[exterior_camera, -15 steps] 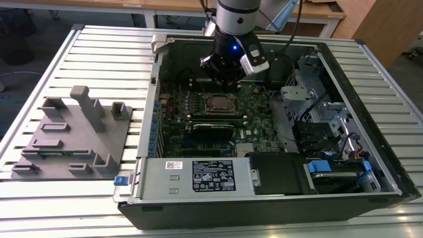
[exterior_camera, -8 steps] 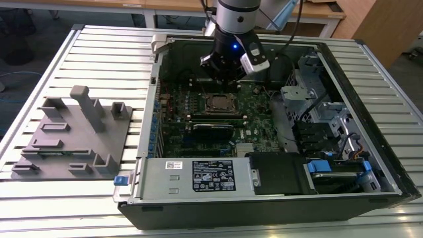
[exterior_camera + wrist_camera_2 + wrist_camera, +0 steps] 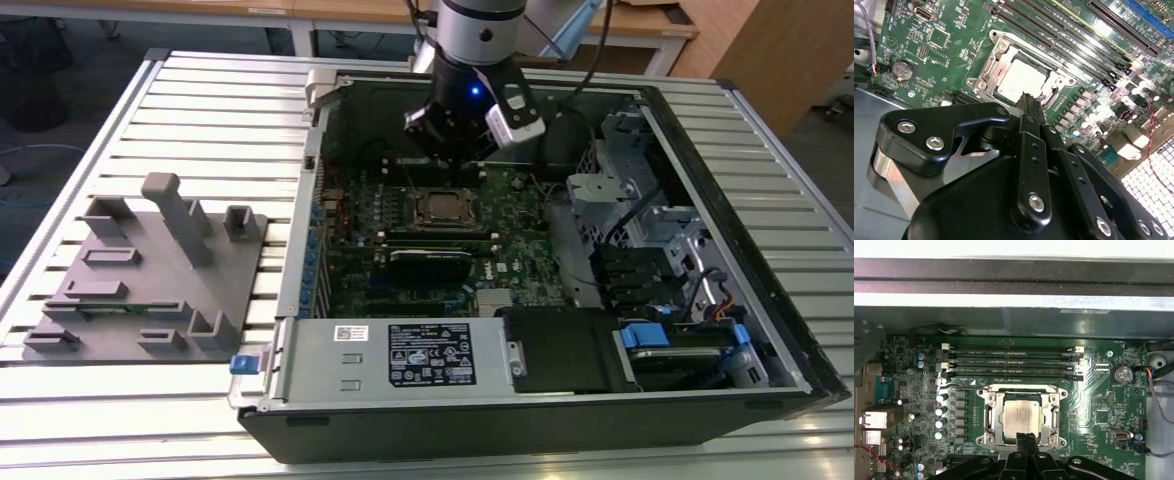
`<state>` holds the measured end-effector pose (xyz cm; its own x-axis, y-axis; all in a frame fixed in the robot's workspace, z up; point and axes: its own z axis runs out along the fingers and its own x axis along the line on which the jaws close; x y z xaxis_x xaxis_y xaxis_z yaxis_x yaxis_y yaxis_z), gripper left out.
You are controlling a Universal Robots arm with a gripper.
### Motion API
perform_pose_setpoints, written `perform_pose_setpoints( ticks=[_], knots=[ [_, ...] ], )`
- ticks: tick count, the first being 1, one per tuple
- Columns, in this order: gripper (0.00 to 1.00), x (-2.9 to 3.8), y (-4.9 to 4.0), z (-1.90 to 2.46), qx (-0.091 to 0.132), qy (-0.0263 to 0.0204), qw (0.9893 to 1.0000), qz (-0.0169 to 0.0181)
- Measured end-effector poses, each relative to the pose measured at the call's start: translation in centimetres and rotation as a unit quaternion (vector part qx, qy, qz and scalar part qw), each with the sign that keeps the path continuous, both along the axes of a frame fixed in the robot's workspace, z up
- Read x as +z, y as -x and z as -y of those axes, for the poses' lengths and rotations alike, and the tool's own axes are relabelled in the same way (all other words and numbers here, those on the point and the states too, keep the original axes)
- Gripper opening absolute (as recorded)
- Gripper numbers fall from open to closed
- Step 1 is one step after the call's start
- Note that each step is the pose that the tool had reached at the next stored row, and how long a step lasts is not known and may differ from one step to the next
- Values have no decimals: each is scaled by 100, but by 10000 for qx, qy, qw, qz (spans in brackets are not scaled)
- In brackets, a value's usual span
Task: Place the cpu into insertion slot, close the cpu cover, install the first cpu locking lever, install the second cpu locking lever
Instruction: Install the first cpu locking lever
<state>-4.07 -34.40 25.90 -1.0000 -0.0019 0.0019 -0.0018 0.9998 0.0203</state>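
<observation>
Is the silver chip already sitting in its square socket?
Yes, in the first wrist view the cpu lies flat inside the metal rim of the insertion slot.

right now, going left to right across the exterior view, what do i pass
grey moulded fixture → cpu in its socket → silver metal bracket → blue-tabbed drive bay
</observation>
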Motion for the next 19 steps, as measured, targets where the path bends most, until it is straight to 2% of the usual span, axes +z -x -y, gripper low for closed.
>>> perform_pose_setpoints(
  ticks=[19],
  knots=[
    [10, 78, 0, 0, 0, 0, 10000, 0]
  ],
)
